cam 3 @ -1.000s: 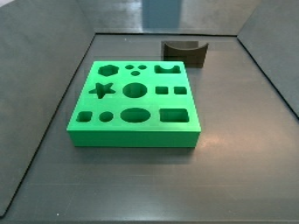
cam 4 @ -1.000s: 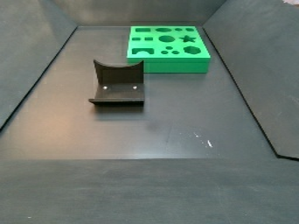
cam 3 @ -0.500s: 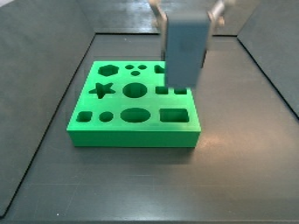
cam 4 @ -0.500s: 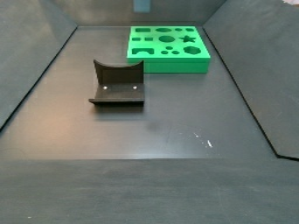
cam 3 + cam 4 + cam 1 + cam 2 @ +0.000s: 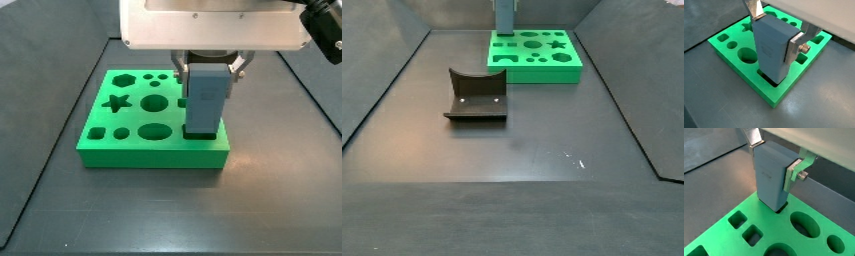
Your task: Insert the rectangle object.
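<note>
Gripping the tall grey-blue rectangular block [image 5: 773, 47] between its 2 flat silver fingers [image 5: 795, 45], the tool [image 5: 777, 22] hangs over the bright green foam board with shaped cut-outs [image 5: 737, 60]. The block stands upright with its lower end at or just inside the rectangular hole; how deep it sits cannot be told, since the block itself covers that hole in both wrist views. In a side view the block [image 5: 205, 98] rises from the board [image 5: 134, 145] at its corner nearest the tabletop's front right, and the tool [image 5: 214, 60] is mostly hidden under a broad pale housing that the top edge of the frame cuts off. In a side view only a narrow strip of the block [image 5: 504, 17] shows, cut off above, at the board's [image 5: 543, 68] far left corner; the tool cannot be made out there. The dark L-shaped fixture [image 5: 476, 97] stands apart from the board on the dark grey tabletop [image 5: 516, 170]. No brand, label or writing can be read on any surface.
</note>
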